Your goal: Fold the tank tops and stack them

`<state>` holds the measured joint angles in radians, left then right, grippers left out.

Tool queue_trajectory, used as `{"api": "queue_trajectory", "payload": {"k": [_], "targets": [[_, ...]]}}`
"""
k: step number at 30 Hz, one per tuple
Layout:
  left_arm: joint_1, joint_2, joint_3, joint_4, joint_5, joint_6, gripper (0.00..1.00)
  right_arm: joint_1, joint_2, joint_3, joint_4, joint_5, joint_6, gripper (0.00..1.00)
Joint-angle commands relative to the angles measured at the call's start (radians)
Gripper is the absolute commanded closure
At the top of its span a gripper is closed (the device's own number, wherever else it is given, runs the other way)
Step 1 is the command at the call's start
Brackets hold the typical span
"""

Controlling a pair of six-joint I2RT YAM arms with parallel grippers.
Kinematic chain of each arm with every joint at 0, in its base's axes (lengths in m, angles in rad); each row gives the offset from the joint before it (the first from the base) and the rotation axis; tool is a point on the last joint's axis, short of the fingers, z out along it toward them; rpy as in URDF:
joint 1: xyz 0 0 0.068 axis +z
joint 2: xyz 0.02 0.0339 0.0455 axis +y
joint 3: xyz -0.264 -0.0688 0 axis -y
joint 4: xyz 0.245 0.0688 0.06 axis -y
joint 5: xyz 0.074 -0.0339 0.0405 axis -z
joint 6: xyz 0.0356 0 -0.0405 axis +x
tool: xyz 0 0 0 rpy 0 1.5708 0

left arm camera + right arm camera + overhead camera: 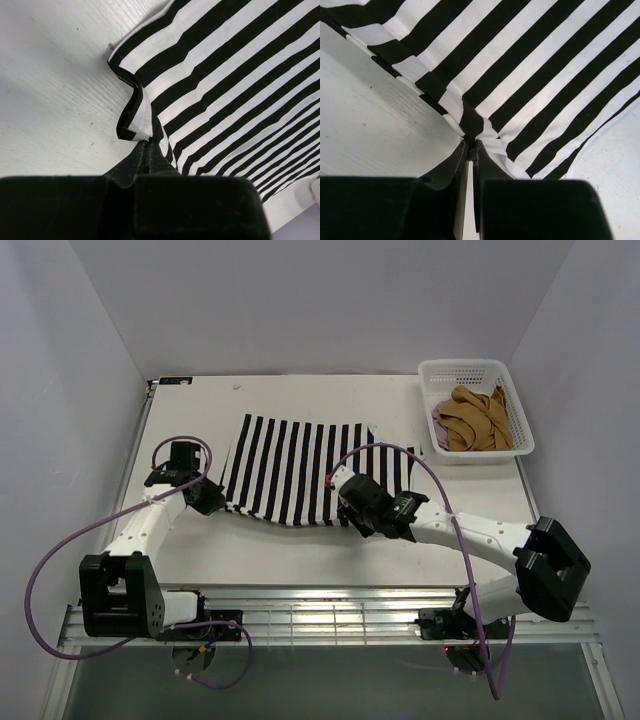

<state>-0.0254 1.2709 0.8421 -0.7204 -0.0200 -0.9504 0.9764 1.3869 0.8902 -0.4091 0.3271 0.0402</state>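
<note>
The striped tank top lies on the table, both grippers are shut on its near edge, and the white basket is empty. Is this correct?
Not quite: the white basket is not empty; the top view shows the tan-brown top and pink top in it.

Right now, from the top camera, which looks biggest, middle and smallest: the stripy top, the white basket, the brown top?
1. striped tank top, spread out flat.
2. white basket.
3. tan-brown tank top, bunched inside the basket, so some is hidden.
</note>
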Motion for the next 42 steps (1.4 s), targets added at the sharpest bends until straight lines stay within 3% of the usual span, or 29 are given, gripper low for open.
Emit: {"api": "queue_trajectory", "payload": {"k": [1, 17, 27, 30, 41, 42], "targets": [[0.005, 0.039, 0.07, 0.016, 0.006, -0.007, 1.0, -0.034, -0.002, 0.069, -0.007, -0.003, -0.036, 0.92], [0.005, 0.263, 0.262, 0.068, -0.009, 0.015, 1.0, -0.217, 0.129, 0.205, -0.017, -0.115, -0.149, 0.92], [0.005, 0.412, 0.397, 0.085, -0.008, 0.064, 1.0, -0.278, 0.222, 0.269, -0.019, -0.132, -0.18, 0.92], [0.002, 0.442, 0.411, 0.111, 0.05, 0.081, 1.0, -0.294, 0.236, 0.274, -0.017, -0.151, -0.18, 0.92], [0.002, 0.564, 0.463, 0.116, 0.063, 0.102, 1.0, -0.338, 0.345, 0.315, 0.009, -0.139, -0.174, 0.92], [0.002, 0.571, 0.469, 0.115, 0.058, 0.096, 0.88, -0.34, 0.356, 0.323, 0.006, -0.128, -0.169, 0.9]]}}
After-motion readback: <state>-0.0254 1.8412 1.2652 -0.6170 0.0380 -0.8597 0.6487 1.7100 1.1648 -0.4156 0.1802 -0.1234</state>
